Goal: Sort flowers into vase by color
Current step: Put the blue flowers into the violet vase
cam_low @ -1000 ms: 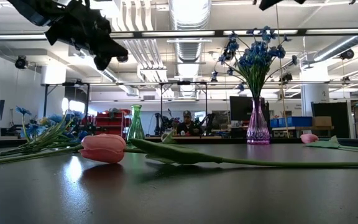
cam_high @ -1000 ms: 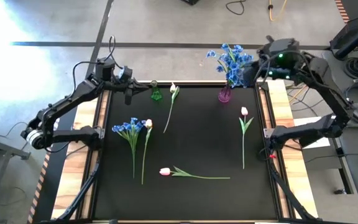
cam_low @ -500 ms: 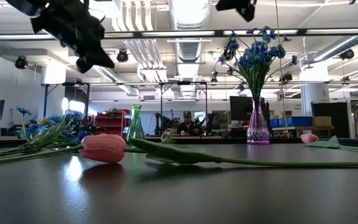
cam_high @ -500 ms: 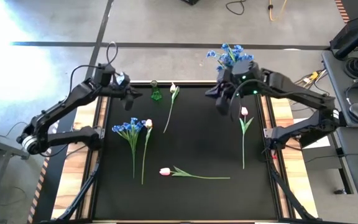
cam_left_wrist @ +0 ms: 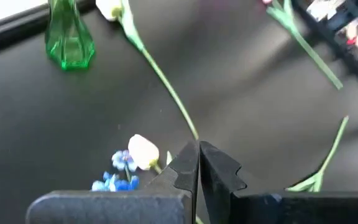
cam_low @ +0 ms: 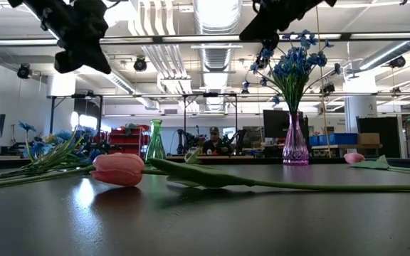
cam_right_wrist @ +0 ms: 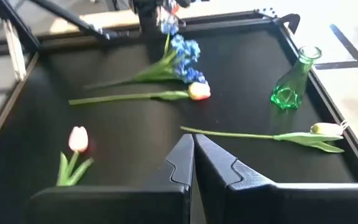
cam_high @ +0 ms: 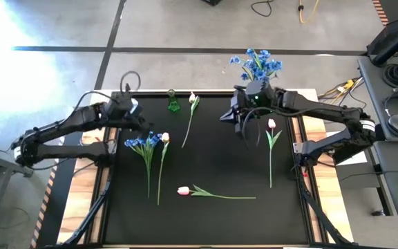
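A bunch of blue flowers (cam_high: 144,142) and a white tulip (cam_high: 164,137) lie side by side at the table's left. A second white tulip (cam_high: 193,99) lies next to the empty green vase (cam_high: 173,104). One pink tulip (cam_high: 271,124) lies at the right, another (cam_high: 183,190) near the front edge. More blue flowers (cam_low: 290,64) stand in the purple vase (cam_low: 295,142). My left gripper (cam_left_wrist: 197,148) hovers shut just beyond the blue bunch. My right gripper (cam_right_wrist: 193,142) hovers shut in front of the purple vase, left of the right pink tulip.
The black mat has a raised frame (cam_high: 206,92) at its far edge, with both vases just inside it. Wooden side rails (cam_high: 316,124) flank the mat. The middle of the mat (cam_high: 220,152) between the flowers is bare.
My right gripper has swung from beyond the table's far right corner, past the purple vase, toward the left and near side over the mat. My left gripper has moved from beside the green vase toward the near edge and down, toward the blue bunch. No flower has moved.
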`<action>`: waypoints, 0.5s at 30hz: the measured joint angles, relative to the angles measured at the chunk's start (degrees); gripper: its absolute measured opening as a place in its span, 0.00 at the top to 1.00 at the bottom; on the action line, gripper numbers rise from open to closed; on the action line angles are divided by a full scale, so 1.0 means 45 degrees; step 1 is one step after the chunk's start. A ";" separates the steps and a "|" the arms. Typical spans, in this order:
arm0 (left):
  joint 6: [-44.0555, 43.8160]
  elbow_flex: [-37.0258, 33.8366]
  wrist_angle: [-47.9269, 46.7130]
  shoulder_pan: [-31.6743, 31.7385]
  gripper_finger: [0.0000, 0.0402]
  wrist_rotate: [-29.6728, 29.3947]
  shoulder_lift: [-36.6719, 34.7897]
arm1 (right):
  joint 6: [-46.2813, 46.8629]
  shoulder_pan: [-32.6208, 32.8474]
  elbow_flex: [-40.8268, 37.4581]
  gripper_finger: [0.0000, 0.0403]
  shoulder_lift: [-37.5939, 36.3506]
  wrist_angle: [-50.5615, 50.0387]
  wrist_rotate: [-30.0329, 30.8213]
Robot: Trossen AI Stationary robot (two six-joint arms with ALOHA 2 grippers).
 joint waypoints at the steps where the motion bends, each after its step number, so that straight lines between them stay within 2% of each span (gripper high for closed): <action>1: -0.0358 0.0000 -0.0146 -0.0412 1.00 -0.0465 0.0046 | -0.0198 -0.0005 -0.0096 0.98 0.0070 0.0069 -0.0114; 7: -0.2886 0.0000 0.0070 -0.2131 1.00 -0.2270 0.0287 | -0.0673 0.0000 -0.0344 0.98 0.0758 0.2246 -0.1120; 10: -0.4084 0.0000 0.0018 -0.2627 1.00 -0.2688 0.0324 | -0.1183 -0.0002 -0.0344 0.98 0.1139 0.3100 -0.1248; 15: -0.5762 0.0000 -0.0286 -0.3606 1.00 -0.2844 0.0531 | -0.1663 -0.0025 -0.0310 0.98 0.1586 0.3264 -0.1290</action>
